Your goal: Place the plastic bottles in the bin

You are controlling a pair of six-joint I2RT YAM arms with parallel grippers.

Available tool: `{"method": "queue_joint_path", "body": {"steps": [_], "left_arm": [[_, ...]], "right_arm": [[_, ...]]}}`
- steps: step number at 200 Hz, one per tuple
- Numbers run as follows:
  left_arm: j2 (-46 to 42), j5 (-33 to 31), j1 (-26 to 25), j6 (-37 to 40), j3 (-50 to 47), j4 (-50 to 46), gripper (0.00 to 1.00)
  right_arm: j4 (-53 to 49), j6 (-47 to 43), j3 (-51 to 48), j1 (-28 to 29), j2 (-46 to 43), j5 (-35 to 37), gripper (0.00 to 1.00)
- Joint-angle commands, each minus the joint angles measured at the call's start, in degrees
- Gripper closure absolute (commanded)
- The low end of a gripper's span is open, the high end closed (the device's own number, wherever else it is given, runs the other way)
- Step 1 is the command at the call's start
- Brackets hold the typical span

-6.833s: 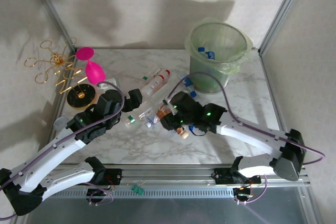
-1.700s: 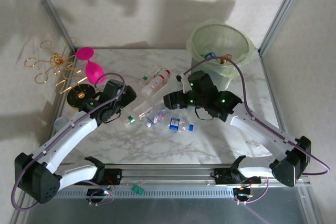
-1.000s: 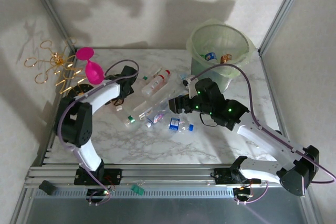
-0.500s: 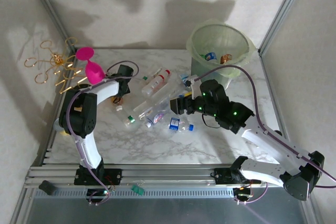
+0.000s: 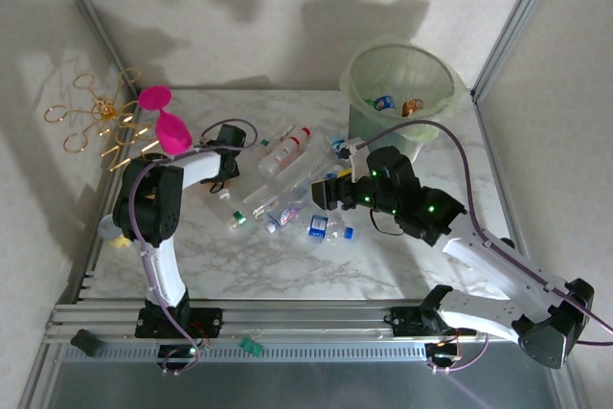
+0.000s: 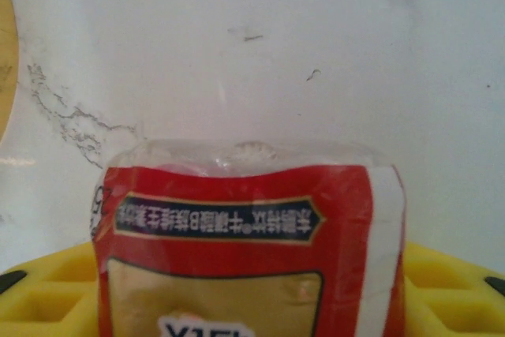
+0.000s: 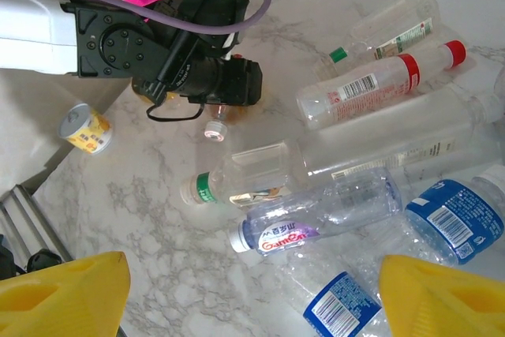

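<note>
Clear plastic bottles lie in a loose pile mid-table: a red-capped one (image 5: 285, 148), a green-capped one (image 7: 237, 179), a purple-labelled one (image 7: 316, 215) and blue-labelled ones (image 7: 450, 219). My left gripper (image 5: 223, 162) reaches down at the pile's left edge, its yellow fingers (image 6: 47, 290) closing on a red-labelled bottle (image 6: 248, 219) lying on the marble. Above the pile's right side hangs my right gripper (image 7: 252, 297), open and holding nothing. The pale-green bin (image 5: 356, 107) stands at the back right, with a blue-labelled bottle (image 5: 385, 102) and a copper one (image 5: 414, 107) inside.
A pink goblet (image 5: 168, 126) and a gold wire stand (image 5: 96, 122) stand at the back left, close to the left arm. A small yellow can (image 7: 87, 128) lies by the table's left edge. Metal frame posts rise at both back corners.
The left gripper's jaws have begun to close round the red-labelled bottle while the arm settled at the back left. The right gripper has put the copper bottle in the bin and returned over the pile, now open.
</note>
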Motion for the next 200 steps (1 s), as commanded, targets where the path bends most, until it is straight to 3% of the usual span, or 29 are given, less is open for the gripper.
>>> {"method": "queue_joint_path", "body": {"steps": [1, 18, 54, 78, 102, 124, 156, 182, 200], "left_arm": [[-2.6, 0.0, -0.1, -0.3, 0.1, -2.1, 0.52], [-5.0, 1.2, -0.6, -0.9, 0.5, -2.9, 0.57], [-11.4, 1.4, -4.7, -0.7, 3.8, -6.5, 0.58], [-17.4, 1.5, -9.2, -0.1, 5.7, -8.0, 0.57], [-23.2, 5.5, -14.8, 2.0, 6.1, -6.9, 0.55], [-29.0, 12.4, -17.6, 1.8, 4.0, -4.2, 0.55], [-39.1, 27.2, -18.1, 0.2, -1.2, 2.7, 0.55], [-47.5, 40.0, -18.0, -3.2, -6.7, 12.1, 0.53], [-51.2, 44.9, -18.1, -5.6, -8.8, 16.4, 0.53]], "right_arm": [[-0.3, -0.8, 2.2, 0.3, 0.4, -0.1, 0.18], [-0.6, -0.7, 2.9, 0.3, 0.4, 0.4, 0.18], [-1.5, -0.6, 4.6, 0.3, 0.6, 1.5, 0.18], [-2.1, -0.4, 6.1, 0.3, 0.8, 1.9, 0.19], [-2.7, -0.5, 7.7, 0.3, 0.9, 3.4, 0.19], [-3.0, -0.2, 8.5, 0.2, 1.0, 4.9, 0.19], [-4.9, -0.3, 11.4, 0.2, 0.4, 6.1, 0.18], [-3.0, 0.9, 11.9, -0.7, -2.0, 2.4, 0.18], [-0.8, 3.0, 11.8, -1.9, -3.2, -2.1, 0.17]]}}
